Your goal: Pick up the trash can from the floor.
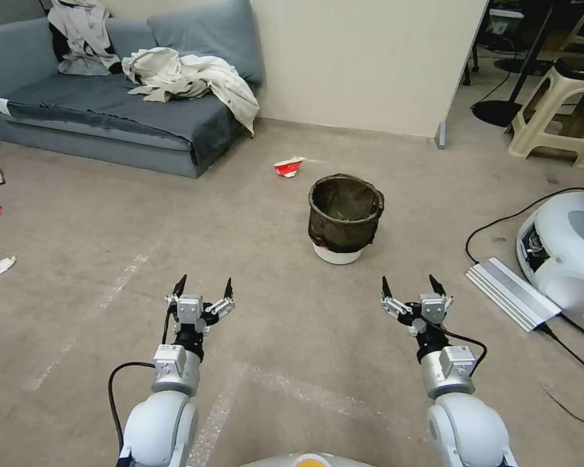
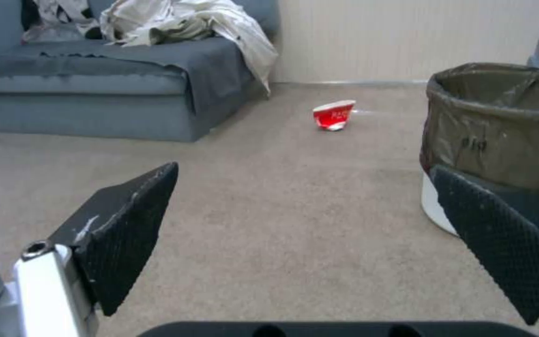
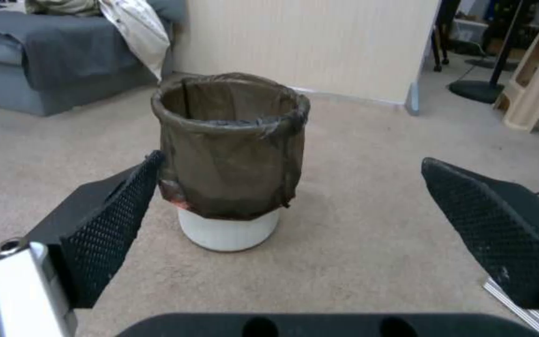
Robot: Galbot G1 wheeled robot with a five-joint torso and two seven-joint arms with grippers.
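Note:
The trash can (image 1: 344, 217) is a small white round bin with a dark bag folded over its rim, standing upright on the beige floor (image 1: 259, 259) ahead of me. My right gripper (image 1: 412, 284) hovers open just short of it, slightly to its right. In the right wrist view the trash can (image 3: 229, 159) stands a little way beyond the open fingers (image 3: 110, 220). Farther left and apart from the bin, my left gripper (image 1: 204, 285) is open too. The left wrist view catches the trash can (image 2: 500, 131) at one side, past the gripper's fingers (image 2: 126, 224).
A crumpled red-white wrapper (image 1: 289, 167) lies beyond the bin. A grey sofa (image 1: 110, 110) with clothes stands at the back left, a wall panel (image 1: 363, 65) behind. At right lie a white machine (image 1: 564, 253), a flat ribbed panel (image 1: 509, 292), cables and a beige stool (image 1: 564, 117). Scraps of litter (image 1: 0, 264) lie far left.

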